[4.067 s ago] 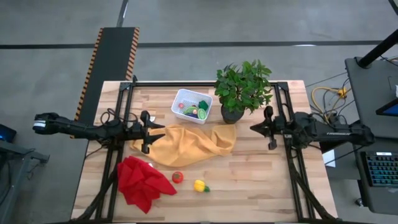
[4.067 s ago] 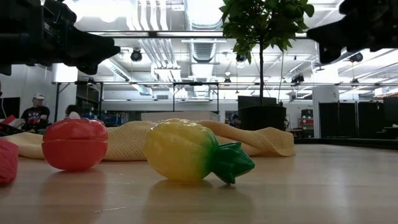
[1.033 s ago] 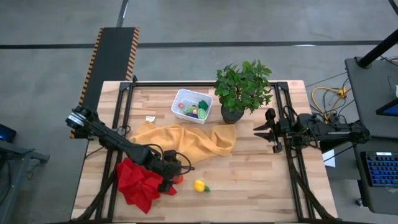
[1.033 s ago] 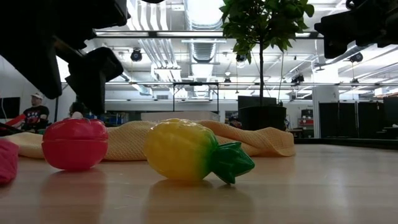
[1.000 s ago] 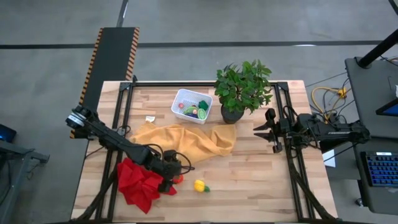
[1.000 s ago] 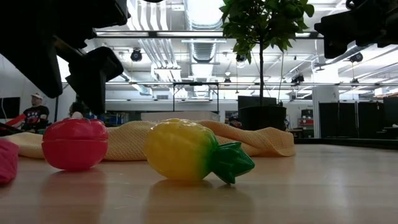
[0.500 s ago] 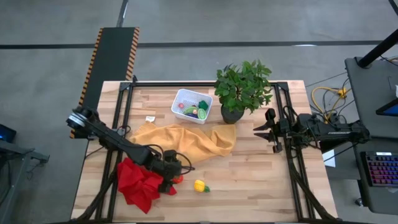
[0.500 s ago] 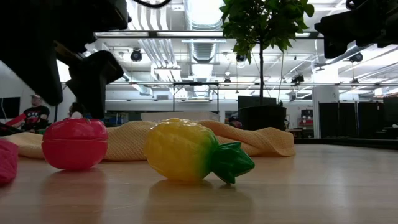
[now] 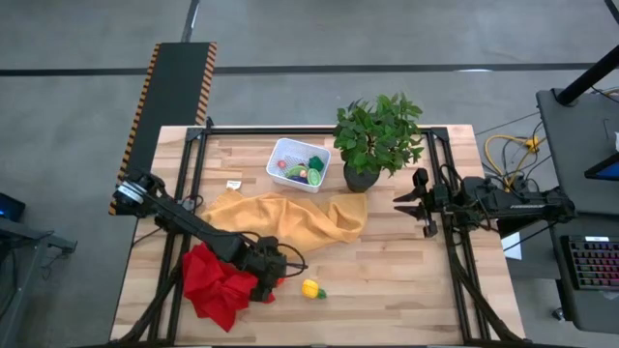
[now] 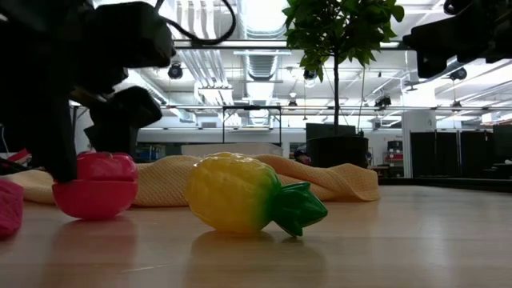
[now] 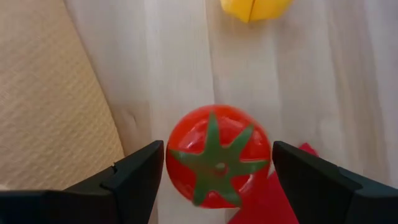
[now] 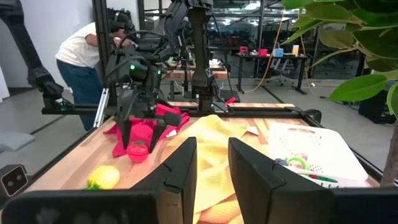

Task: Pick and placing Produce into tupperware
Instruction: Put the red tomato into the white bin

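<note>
Looking down from the high view, I see my left gripper [image 9: 272, 283] at lower left, over the red tomato [image 9: 278, 281]. Left wrist view: fingers [image 11: 134, 177] spread wide, straddling it, not gripping. It's smooth, hard, probably light; I'd pinch its widest middle.

You've got a yellow cloth [image 9: 295, 222] rumpled across the middle of the wooden table [image 9: 406, 280]. Near the front left lies a crumpled red cloth [image 9: 218, 287]. At the far side stands a leafy potted plant [image 9: 375, 135] in its black pot. Beyond the table, a person [image 12: 87, 53] bends over a workbench.
</note>
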### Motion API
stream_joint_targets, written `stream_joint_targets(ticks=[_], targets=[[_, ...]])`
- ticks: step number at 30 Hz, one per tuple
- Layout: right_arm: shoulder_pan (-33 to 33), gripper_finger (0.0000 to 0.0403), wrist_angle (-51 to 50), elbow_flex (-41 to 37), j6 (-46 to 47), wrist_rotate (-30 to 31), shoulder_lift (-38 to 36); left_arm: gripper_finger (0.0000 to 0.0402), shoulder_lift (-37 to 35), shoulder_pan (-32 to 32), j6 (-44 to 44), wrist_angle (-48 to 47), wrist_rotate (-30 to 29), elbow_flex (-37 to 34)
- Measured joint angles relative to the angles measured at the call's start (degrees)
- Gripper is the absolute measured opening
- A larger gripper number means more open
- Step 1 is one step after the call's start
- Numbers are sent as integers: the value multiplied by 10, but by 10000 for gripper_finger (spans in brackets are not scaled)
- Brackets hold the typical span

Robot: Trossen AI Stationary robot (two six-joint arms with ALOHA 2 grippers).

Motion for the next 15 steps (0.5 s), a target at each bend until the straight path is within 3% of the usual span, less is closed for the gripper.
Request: stream_joint_targets(ticks=[15], targets=[[0, 69, -8, 0, 0, 0, 0, 286, 32, 0, 0, 0, 2, 2]])
